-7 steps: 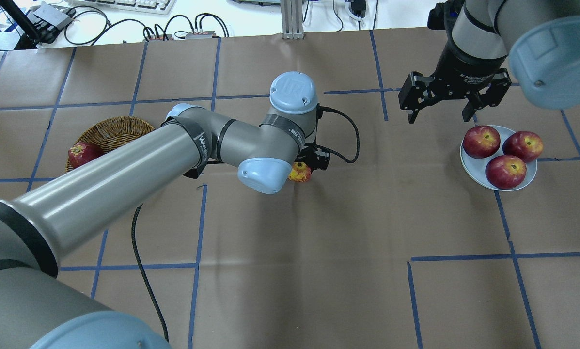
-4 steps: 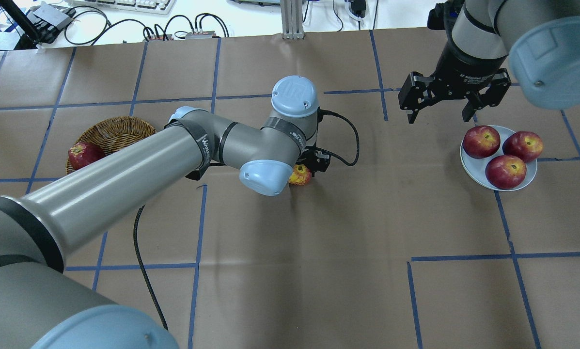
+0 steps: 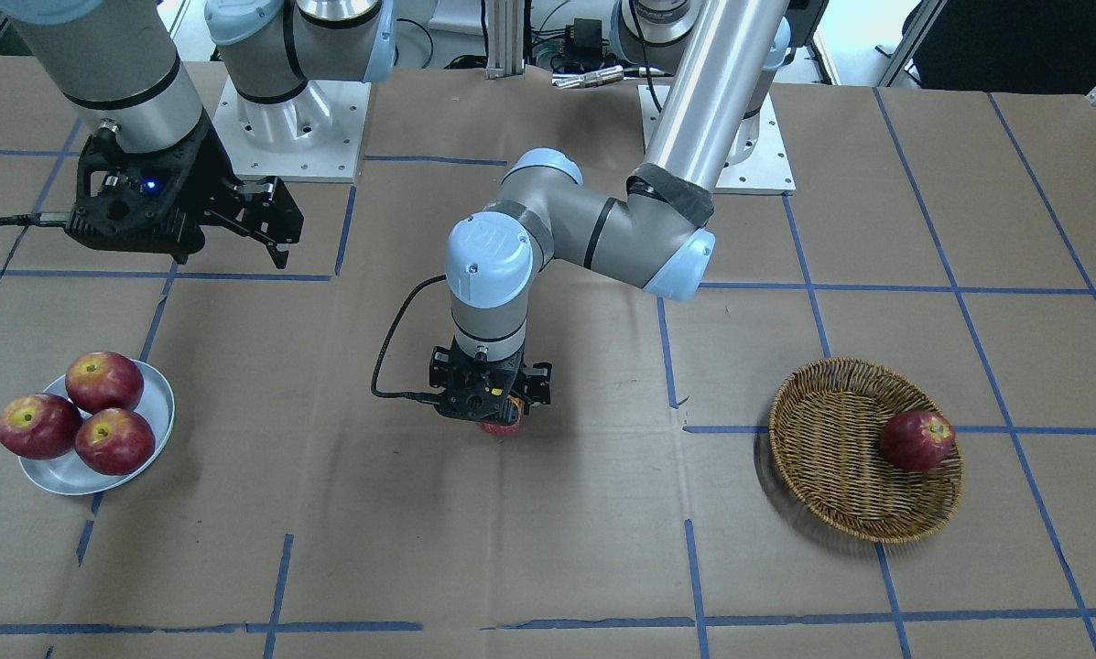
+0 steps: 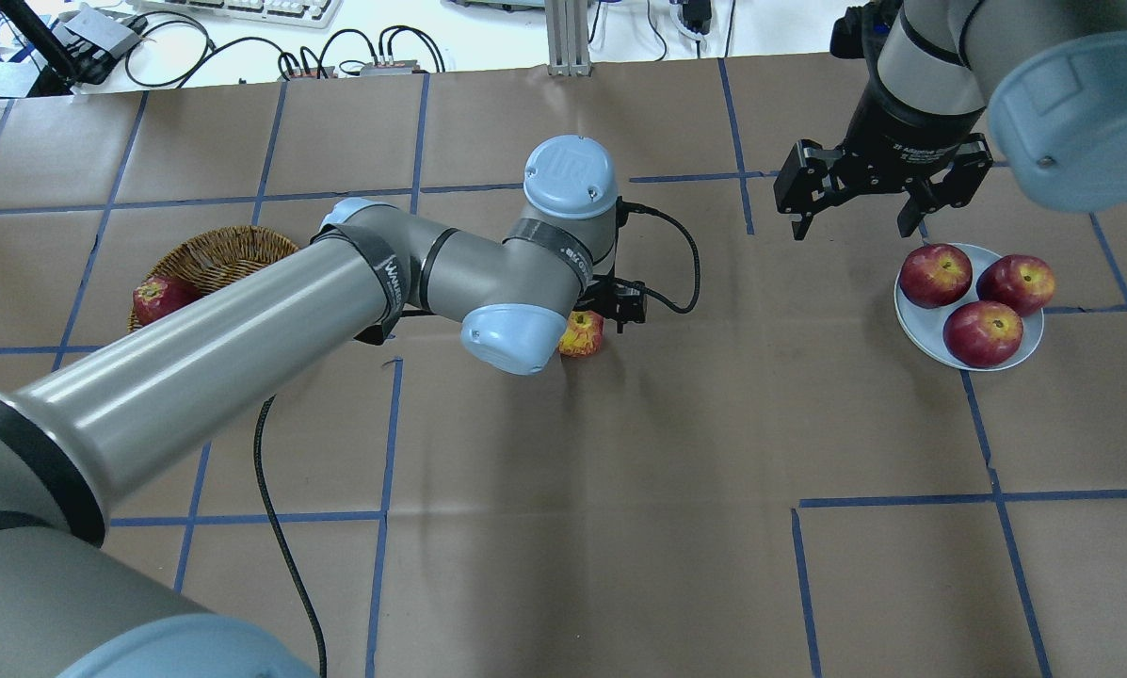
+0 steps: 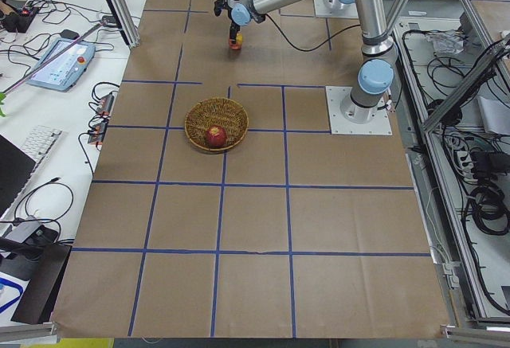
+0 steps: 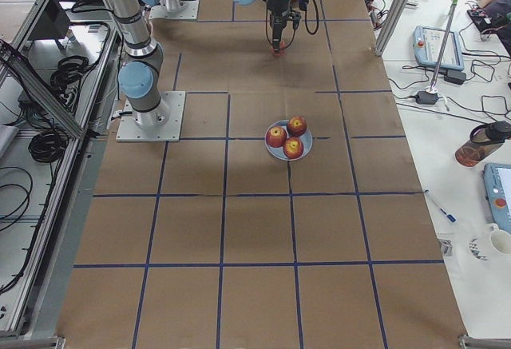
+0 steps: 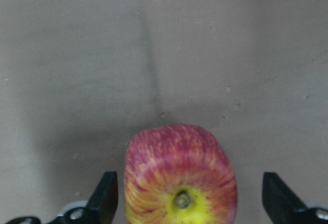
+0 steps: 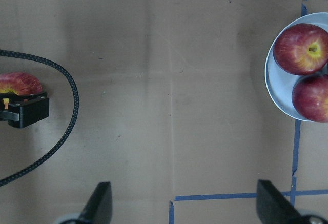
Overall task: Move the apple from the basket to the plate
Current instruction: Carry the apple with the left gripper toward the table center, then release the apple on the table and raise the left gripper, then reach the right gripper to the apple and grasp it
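The lighter red, yellow-streaked apple [image 4: 583, 332] sits on the brown paper at mid-table, outside the basket; it also shows in the left wrist view [image 7: 180, 178] and the front view [image 3: 502, 425]. My left gripper [image 3: 491, 403] points straight down over it, open, with a gap between the apple and each finger [image 7: 107, 196]. The wicker basket [image 4: 233, 254] at the left holds one dark red apple [image 4: 160, 299]. The pale plate [image 4: 1029, 348] at the right holds three dark red apples. My right gripper [image 4: 855, 233] is open and empty, hovering just beyond the plate.
The left arm's black cable [image 4: 676, 264] loops over the table beside the apple. The left arm's long link [image 4: 243, 330] passes above the basket's near side. Blue tape lines grid the paper.
My left wrist dipped slightly, then came back a little; more of the apple shows beside it now. The apple stays in its spot. The right arm has not moved.
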